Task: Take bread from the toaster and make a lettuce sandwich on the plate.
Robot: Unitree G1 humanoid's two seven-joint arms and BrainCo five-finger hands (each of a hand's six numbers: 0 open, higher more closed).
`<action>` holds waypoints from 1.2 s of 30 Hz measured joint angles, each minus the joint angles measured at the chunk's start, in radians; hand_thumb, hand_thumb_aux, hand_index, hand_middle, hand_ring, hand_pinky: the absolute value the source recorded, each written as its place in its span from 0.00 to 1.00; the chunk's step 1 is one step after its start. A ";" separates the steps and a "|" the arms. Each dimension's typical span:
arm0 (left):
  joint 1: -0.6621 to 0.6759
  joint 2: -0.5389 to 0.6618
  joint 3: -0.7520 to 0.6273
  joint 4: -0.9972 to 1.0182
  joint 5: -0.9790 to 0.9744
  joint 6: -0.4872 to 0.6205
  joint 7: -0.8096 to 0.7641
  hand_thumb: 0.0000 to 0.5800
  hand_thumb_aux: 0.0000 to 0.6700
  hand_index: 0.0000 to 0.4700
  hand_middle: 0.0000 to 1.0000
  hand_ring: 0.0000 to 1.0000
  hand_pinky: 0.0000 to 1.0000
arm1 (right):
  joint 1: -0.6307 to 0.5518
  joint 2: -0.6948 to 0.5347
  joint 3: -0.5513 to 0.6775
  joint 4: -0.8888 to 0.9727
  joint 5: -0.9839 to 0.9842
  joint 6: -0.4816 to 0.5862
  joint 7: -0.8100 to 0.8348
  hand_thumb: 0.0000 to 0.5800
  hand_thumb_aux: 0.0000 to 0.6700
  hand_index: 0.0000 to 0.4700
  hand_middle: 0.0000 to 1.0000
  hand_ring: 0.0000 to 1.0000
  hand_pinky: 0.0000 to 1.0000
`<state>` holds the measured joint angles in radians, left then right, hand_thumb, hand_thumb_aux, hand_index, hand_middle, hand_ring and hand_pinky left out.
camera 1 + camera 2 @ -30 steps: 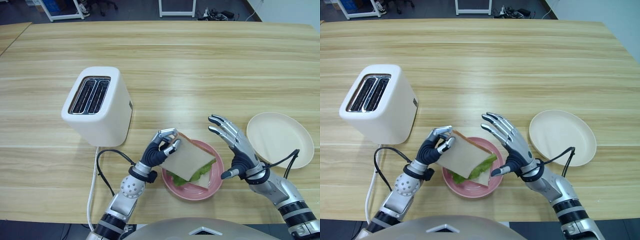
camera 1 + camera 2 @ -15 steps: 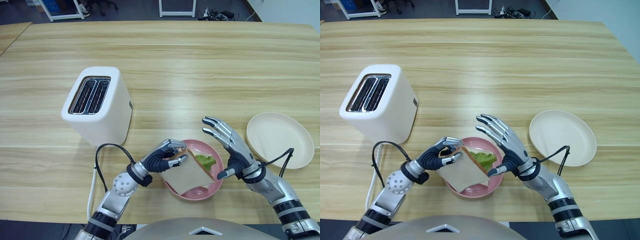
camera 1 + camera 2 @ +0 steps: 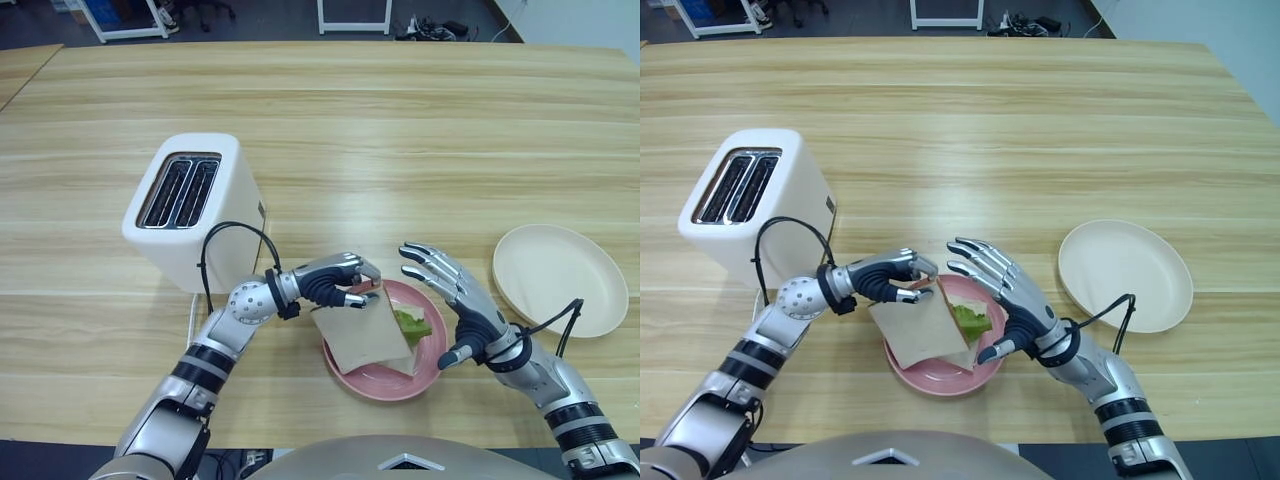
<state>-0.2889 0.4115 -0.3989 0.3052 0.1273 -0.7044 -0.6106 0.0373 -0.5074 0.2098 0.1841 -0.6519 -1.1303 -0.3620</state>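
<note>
A white toaster (image 3: 195,210) stands at the left with both slots showing no bread. On the pink plate (image 3: 376,382) near the front edge lie a lower bread slice and green lettuce (image 3: 412,323). My left hand (image 3: 335,280) is shut on a second bread slice (image 3: 358,335), holding it by its upper corner, tilted over the lettuce and the left half of the plate. My right hand (image 3: 455,305) hovers open just right of the plate, fingers spread towards the lettuce, not touching the bread.
An empty cream plate (image 3: 558,278) sits at the right, close to my right forearm. The toaster's white cable (image 3: 212,268) runs down behind my left arm. Bare wooden table stretches far behind.
My left arm has swung its elbow out to the left and lowered the held slice flatter over the lettuce. The right hand has edged left, closer to the plate.
</note>
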 measured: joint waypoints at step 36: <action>-0.233 -0.200 -0.112 0.489 0.401 -0.124 0.382 0.00 0.00 0.00 0.99 0.99 0.99 | 0.111 -0.174 0.096 -0.041 0.100 0.086 0.437 0.00 0.00 0.00 0.00 0.00 0.00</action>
<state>-0.5218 0.2115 -0.5109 0.7938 0.5283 -0.8281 -0.2287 0.1481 -0.6814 0.3055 0.1427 -0.5517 -1.0443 0.0751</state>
